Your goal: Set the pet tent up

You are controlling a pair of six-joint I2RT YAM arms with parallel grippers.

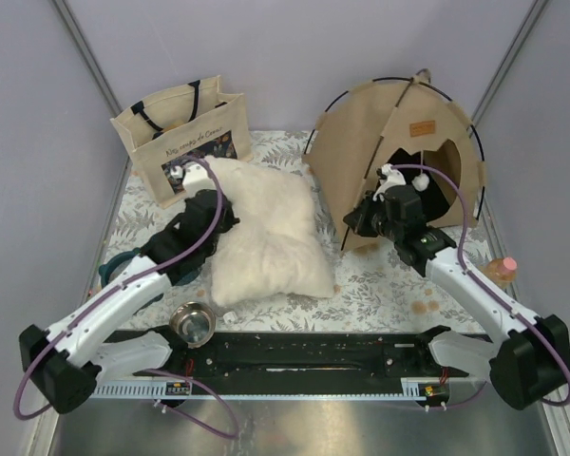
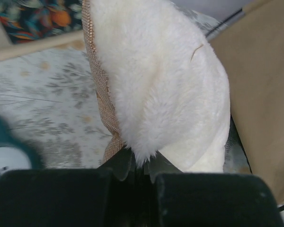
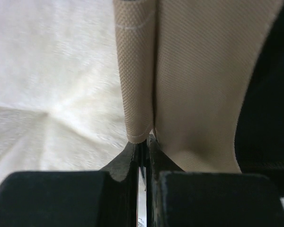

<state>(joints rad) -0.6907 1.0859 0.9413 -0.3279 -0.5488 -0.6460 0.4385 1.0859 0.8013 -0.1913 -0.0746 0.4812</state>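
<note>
The pet tent [image 1: 399, 152] stood upright at the far right of the worktop [image 1: 380, 285], its arched doorway facing the near right. From above, a thin black pole [image 1: 451, 100] curved over its top and a small brown label sat above the doorway. A fluffy white pillow [image 1: 266, 233] lay just left of the tent. A beige tote bag [image 1: 185, 138] stood behind the pillow at the far left. A metal bowl [image 1: 193, 323] rested near the arm bases, and a pink-capped bottle [image 1: 502, 269] stood at the right edge.

The overhead view placed the right hand [image 1: 353, 225] at the tent's lower front corner and the left hand [image 1: 226, 223] at the pillow's left side. It could not show how the fingers stood, because the wrists covered them.

The wrist cameras showed that. In the right wrist view the right hand [image 3: 142, 142] was pinched together on a folded edge of the tent [image 3: 199, 80], with the pillow [image 3: 52, 71] filling the left half. In the left wrist view the left hand [image 2: 138, 166] was clamped on the pillow [image 2: 161, 85] at its left side. That side was lifted enough to show a brown woven underside, which could not be seen from above. The tent [image 2: 260, 94] stood to its right, and the tote bag [image 2: 33, 16] showed its printed panel at the top left.
</note>
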